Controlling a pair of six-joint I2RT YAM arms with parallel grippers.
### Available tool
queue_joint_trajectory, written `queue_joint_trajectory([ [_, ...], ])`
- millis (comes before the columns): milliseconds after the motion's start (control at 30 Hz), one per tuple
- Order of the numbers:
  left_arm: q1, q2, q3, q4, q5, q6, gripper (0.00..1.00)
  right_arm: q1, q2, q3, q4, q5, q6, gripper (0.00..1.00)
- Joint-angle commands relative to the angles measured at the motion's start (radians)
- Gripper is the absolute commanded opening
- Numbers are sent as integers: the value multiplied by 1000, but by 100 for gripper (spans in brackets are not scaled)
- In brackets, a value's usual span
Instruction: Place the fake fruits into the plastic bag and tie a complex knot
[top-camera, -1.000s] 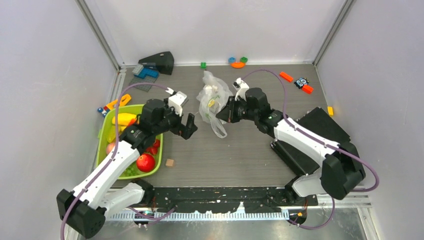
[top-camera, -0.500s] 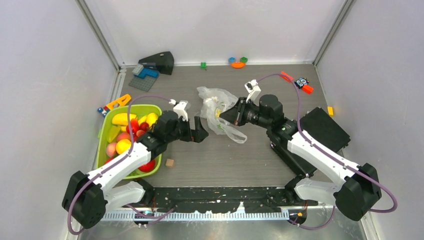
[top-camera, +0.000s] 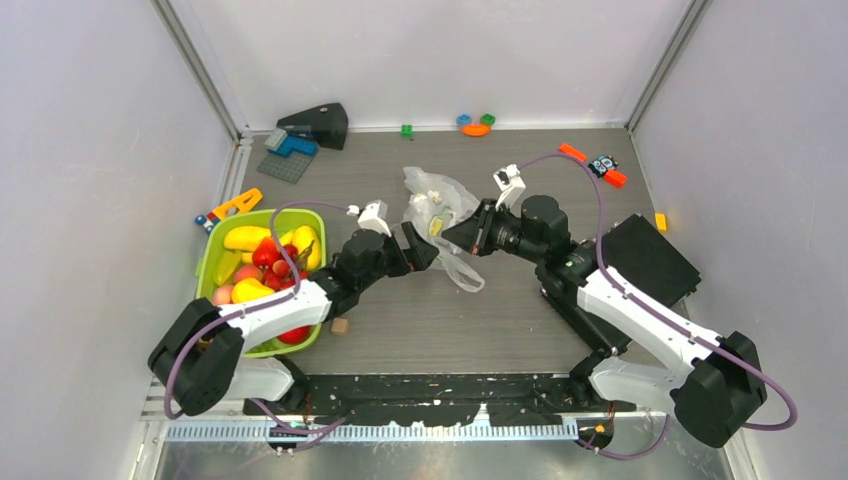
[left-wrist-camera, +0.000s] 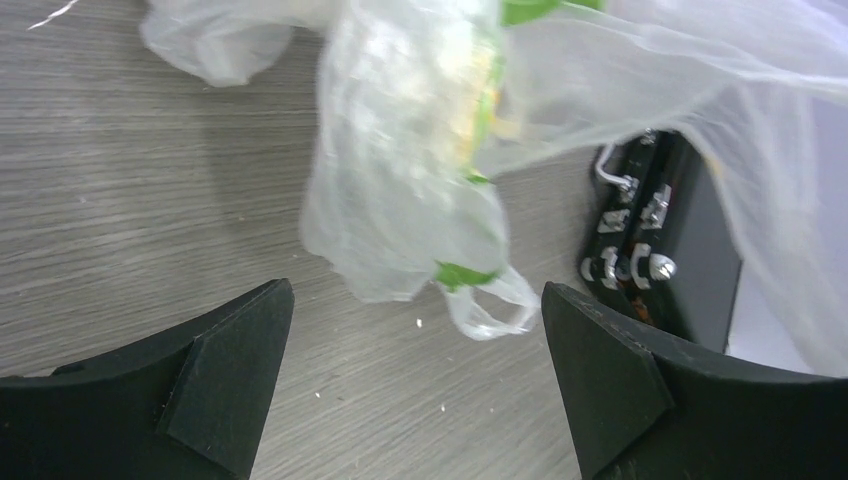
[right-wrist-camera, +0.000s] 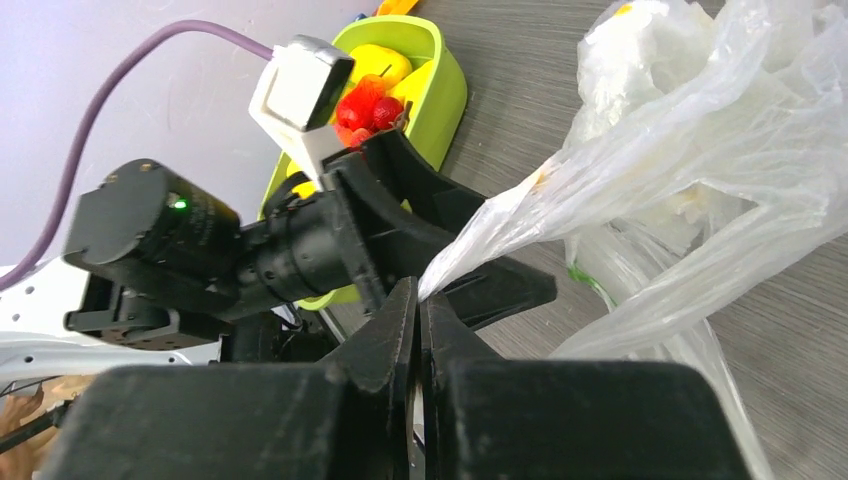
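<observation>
Where your two arms meet: the plastic bag (top-camera: 432, 203) hangs crumpled, whitish and see-through, from your right gripper over the middle of the desk (top-camera: 500, 310).
Right fingers (right-wrist-camera: 415, 300): pressed fully together and pinching an edge of the bag; the film runs taut away from their tips.
Left fingers (left-wrist-camera: 225, 385): spread wide and holding nothing. They point at the bag from your left, with its lower fold showing in the gap between them, touching neither as far as the wrist view shows.
Inside the bag: something yellow shows through the film; you cannot tell what.
Handle loop (top-camera: 463, 275): one loose loop hangs in the air on the near side.
Fake fruits (top-camera: 265, 255): yellow and red pieces piled in the lime-green tray (top-camera: 262, 213) at your left, well apart from the bag.
Toy bricks (top-camera: 476, 124): scattered along the far wall.
Small brown cube (top-camera: 340, 326): just beside the tray's near corner.
</observation>
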Motion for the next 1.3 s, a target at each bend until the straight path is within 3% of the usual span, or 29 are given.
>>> queue_joint_trajectory([
  [0, -12, 30, 46, 55, -134, -32, 99, 7, -53, -6, 39, 20, -8, 5],
  [167, -26, 82, 121, -26, -177, 6, 98, 8, -67, -7, 32, 27, -19, 5],
  [633, -56, 241, 210, 61, -100, -40, 99, 8, -89, -22, 23, 46, -44, 5],
  [967, -93, 242, 191, 251, -28, 20, 99, 8, -94, -29, 17, 57, -54, 5],
  [1267, -95, 323, 244, 123, -60, -45, 94, 8, -105, -29, 7, 59, -60, 5],
])
